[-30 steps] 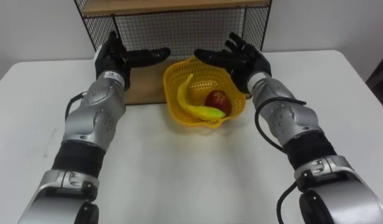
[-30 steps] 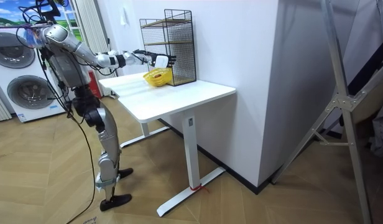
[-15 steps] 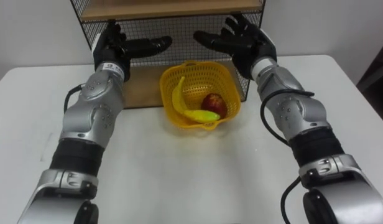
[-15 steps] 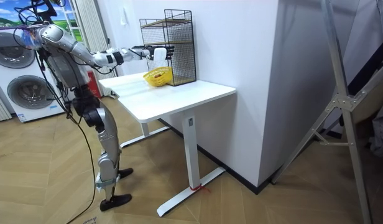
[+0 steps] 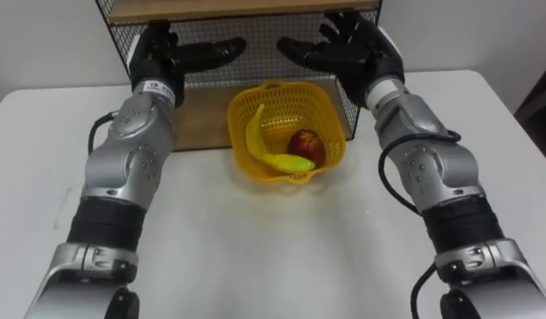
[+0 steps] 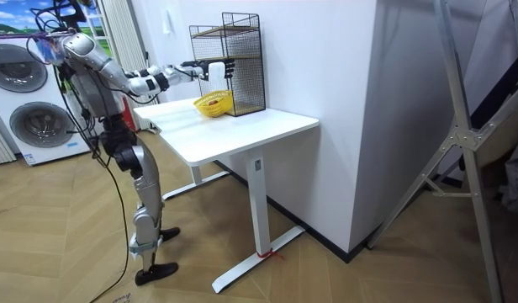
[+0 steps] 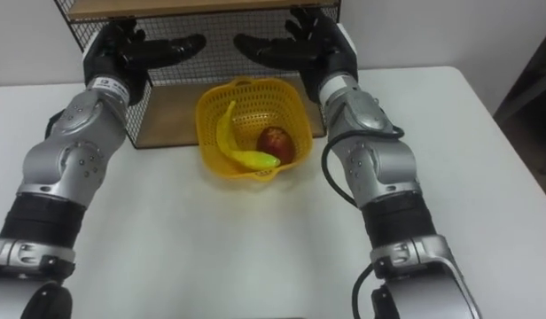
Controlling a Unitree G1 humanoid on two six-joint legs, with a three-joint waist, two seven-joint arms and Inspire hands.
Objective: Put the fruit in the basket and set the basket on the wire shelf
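Note:
A yellow mesh basket (image 5: 322,106) (image 7: 289,97) sits at the front edge of the wire shelf's wooden base (image 5: 202,128), partly on the white table (image 5: 255,239). A yellow banana (image 5: 258,140) and a red apple (image 5: 307,144) lie inside it. My left hand (image 5: 167,55) (image 7: 122,50) is raised above and left of the basket, fingers straight and spread, holding nothing. My right hand (image 5: 354,49) (image 7: 310,42) hovers above the basket's far right side, also open and empty. Both hands are in front of the shelf's mesh. In the room view I stand at the table's left end with arms stretched toward the basket (image 6: 211,104).
The black wire shelf (image 5: 255,40) (image 6: 229,55) stands at the table's far edge, with a wooden upper board (image 5: 229,9) just above my hands. Its mesh side panel (image 5: 362,97) is right of the basket. Washing machines (image 6: 32,118) stand behind me.
Both hands have risen and moved away from the basket toward the shelf's upper board. The basket with its fruit stays where it was.

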